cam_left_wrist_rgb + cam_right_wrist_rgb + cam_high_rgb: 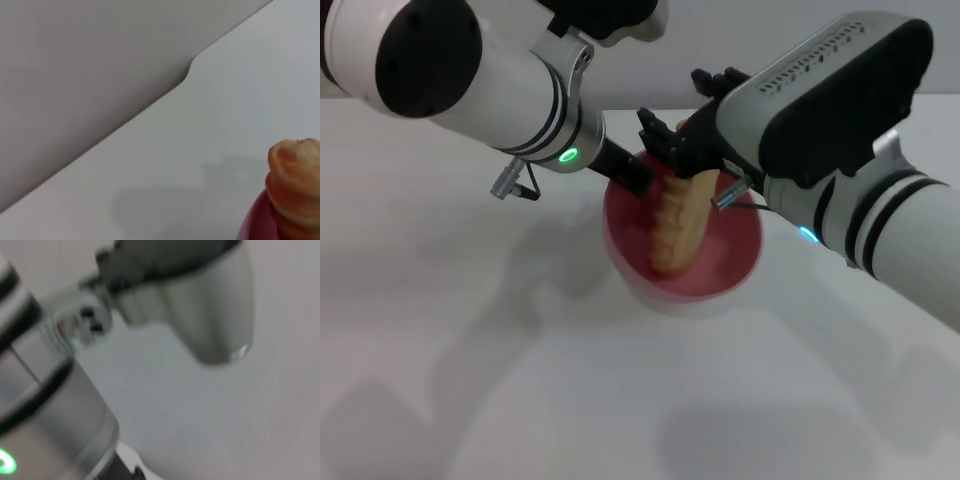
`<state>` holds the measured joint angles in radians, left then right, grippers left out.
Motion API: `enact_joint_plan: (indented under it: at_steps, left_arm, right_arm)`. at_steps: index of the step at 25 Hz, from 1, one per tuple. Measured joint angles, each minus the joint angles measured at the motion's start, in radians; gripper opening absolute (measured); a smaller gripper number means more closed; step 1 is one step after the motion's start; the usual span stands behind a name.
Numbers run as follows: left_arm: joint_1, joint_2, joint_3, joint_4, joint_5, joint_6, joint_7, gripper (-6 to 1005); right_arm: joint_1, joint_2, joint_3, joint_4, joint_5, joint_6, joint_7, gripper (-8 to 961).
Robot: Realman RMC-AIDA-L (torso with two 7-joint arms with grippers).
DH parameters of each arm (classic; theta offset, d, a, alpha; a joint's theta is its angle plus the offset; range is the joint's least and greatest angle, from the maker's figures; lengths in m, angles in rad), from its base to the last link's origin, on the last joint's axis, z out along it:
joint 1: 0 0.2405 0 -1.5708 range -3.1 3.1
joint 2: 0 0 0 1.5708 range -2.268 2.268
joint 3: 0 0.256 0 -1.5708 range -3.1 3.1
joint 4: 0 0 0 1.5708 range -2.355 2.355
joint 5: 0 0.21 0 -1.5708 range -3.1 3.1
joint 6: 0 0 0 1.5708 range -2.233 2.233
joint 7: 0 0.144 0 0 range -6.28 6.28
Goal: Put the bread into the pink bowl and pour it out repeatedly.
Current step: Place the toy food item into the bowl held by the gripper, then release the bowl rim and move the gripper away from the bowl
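Nearest to me is bare white table, crossed only by the arms' shadows. Past it, mid-scene, sits the round, smooth, matte pink plastic bowl, and it looks raised and tilted rather than resting flat, though I cannot be sure. Inside it the elongated toy bread, ridged and tan, stands nearly on end, its lower tip in the bowl and its upper end leaning up at the far rim.

My left gripper reaches in from the left to the bowl's far-left rim and appears to have hold of it; how far its jaws stand apart I cannot tell. My right gripper comes from the right and sits at the loaf's upper end, open, though whether it has hold of it I cannot tell.

My worry is the steep loaf: with the right gripper open while the bowl is tilted, the bread could tip over the rim onto the table. The two grippers are also crowded together at the far rim and could knock each other.

Only the head view shows the whole arrangement. The left wrist view adds the loaf's rounded end above a sliver of pink rim; the right wrist view shows just the other arm's casing.
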<state>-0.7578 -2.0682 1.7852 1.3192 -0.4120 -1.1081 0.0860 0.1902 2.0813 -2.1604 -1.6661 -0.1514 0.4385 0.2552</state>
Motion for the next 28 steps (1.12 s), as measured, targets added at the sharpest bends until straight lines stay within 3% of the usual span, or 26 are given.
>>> enact_joint_plan:
  at_steps: [5,8,13,15,24,26,28]
  left_arm:
    - [0.0,0.001,-0.005,-0.022,-0.002,0.007,0.0,50]
    - [-0.005,0.003,-0.053,-0.078,-0.117,0.033,0.08,50]
    - [-0.006,0.003,-0.06,-0.09,-0.141,0.036,0.094,50]
    - [-0.005,0.001,-0.059,-0.105,-0.155,0.048,0.097,50]
    - [-0.001,0.002,-0.058,-0.135,-0.157,0.069,0.097,50]
    - [-0.01,0.002,-0.058,-0.155,-0.157,0.076,0.097,50]
    - [-0.015,0.001,-0.058,-0.167,-0.157,0.08,0.098,50]
  right_arm:
    - [-0.044,0.006,-0.026,-0.036,-0.097,-0.061,0.003,659]
    - [-0.078,0.008,-0.018,-0.039,-0.22,-0.137,0.04,659]
    - [-0.146,0.011,0.053,0.008,-0.539,-0.364,0.22,659]
    - [-0.156,0.011,0.112,0.039,-0.593,-0.454,0.276,659]
    - [-0.211,0.005,0.389,0.186,-0.572,-0.928,0.214,658]
    - [-0.211,0.005,0.418,0.191,-0.479,-0.928,0.198,658]
    - [-0.193,0.001,0.438,0.178,-0.326,-0.842,0.21,658]
